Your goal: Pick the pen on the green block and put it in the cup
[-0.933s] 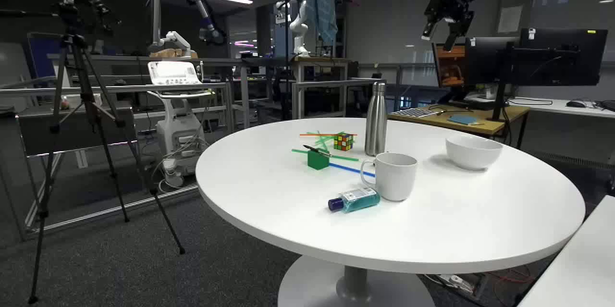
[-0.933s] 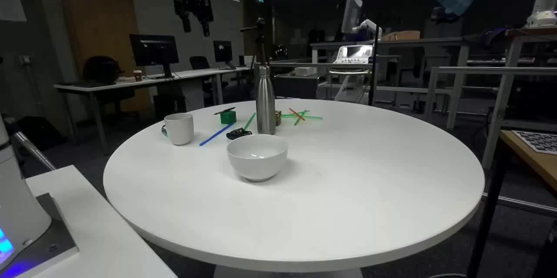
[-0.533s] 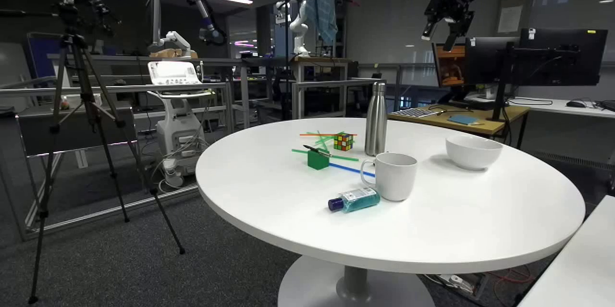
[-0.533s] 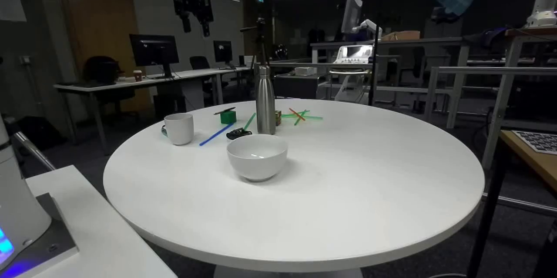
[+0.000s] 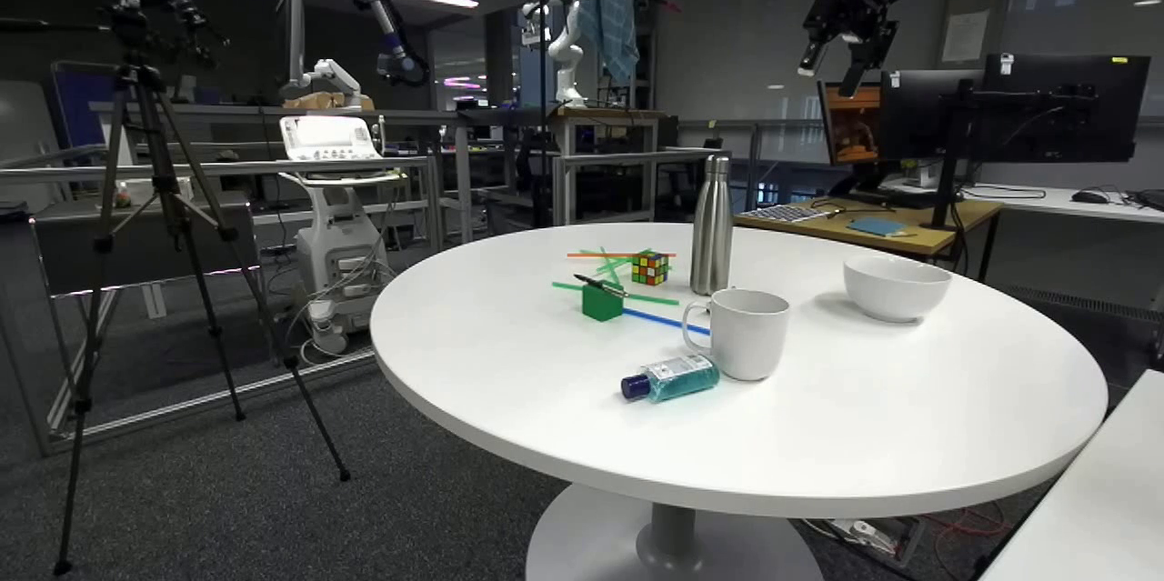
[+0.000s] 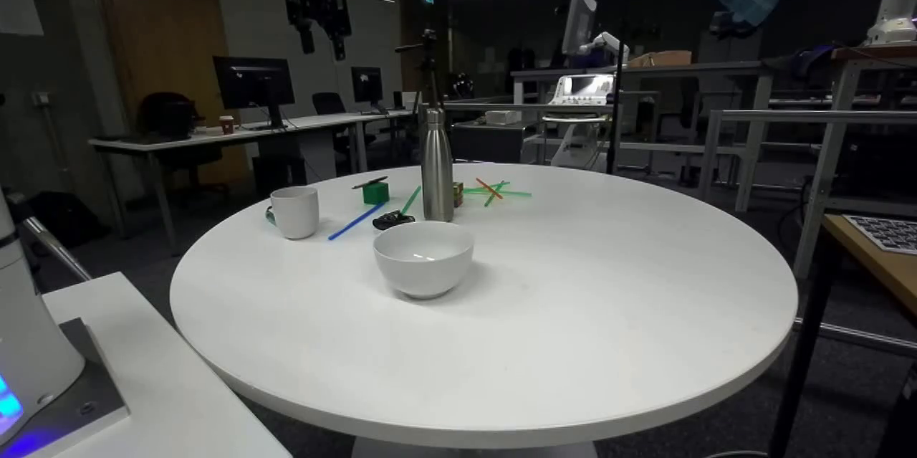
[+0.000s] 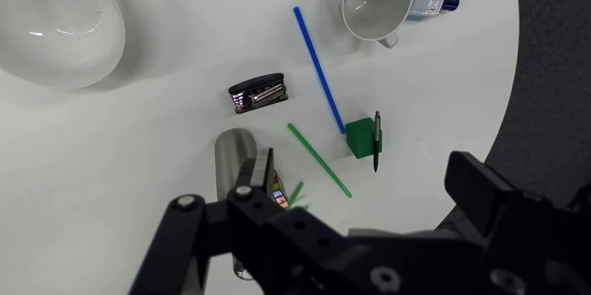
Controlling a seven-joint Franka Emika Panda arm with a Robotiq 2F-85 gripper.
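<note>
Ballpoint pen (image 7: pixel 376 141) pickup is judged not yet begun. Everything needed is carried by a round white worktop (image 5: pixel 909 399), high above which the fingers (image 7: pixel 473 189) are held spread wide apart, with nothing gripped between them. A tall stainless-steel bottle (image 5: pixel 711 235) is stood upright, partly hidden behind one finger in the wrist view. A handled white mug (image 5: pixel 750 340) is set upright. Apart from both, a green cube (image 7: pixel 361 137) is placed, and across its top, along one side, the pen is laid with both ends overhanging.

The bottle might be toppled if the descent is made too near it with the fingers so widely parted. The mug's rim might be struck if the pen is brought in crosswise rather than upended. The cube might be shoved by a low or off-centre approach, and the pen, being so near the edge, would probably be rolled off.

Against the earlier exterior frames, no difference can be made out: fingers, bottle, mug, cube and pen are seen in the same places.
</note>
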